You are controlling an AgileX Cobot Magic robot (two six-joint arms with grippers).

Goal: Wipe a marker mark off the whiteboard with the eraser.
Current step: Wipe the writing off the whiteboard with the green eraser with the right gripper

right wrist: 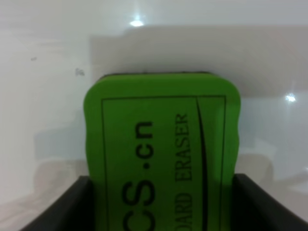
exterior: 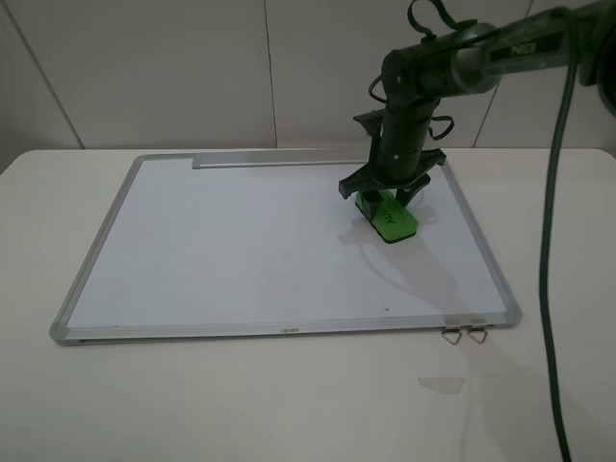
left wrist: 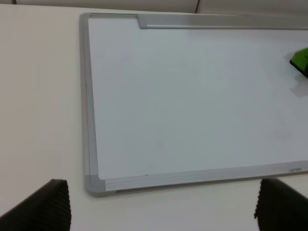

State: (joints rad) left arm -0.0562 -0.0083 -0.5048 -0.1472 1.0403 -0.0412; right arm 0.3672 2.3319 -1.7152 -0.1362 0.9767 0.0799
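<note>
The whiteboard (exterior: pixel 241 241) lies flat on the pale table, and its white surface fills most of the left wrist view (left wrist: pixel 192 96). The green eraser (exterior: pixel 395 218) rests felt-down on the board's far right part. My right gripper (exterior: pixel 390 204) is shut on it from above. In the right wrist view the eraser (right wrist: pixel 161 144) sits between the two dark fingers (right wrist: pixel 65 207), lettering up, and the right gripper (right wrist: pixel 161 214) closes on its sides. My left gripper (left wrist: pixel 163 207) hovers open off the board's near left corner, and the eraser's edge (left wrist: pixel 301 60) just shows at the right of the left wrist view. No marker mark shows in any view.
A grey tray strip (exterior: pixel 279 159) runs along the far edge. Two metal clips (exterior: pixel 465 334) hang off the near right corner. A tiny dark speck (exterior: pixel 388 310) sits near the front frame. A black cable (exterior: pixel 551 250) hangs on the right, and a clear scrap (exterior: pixel 441 385) lies on the table.
</note>
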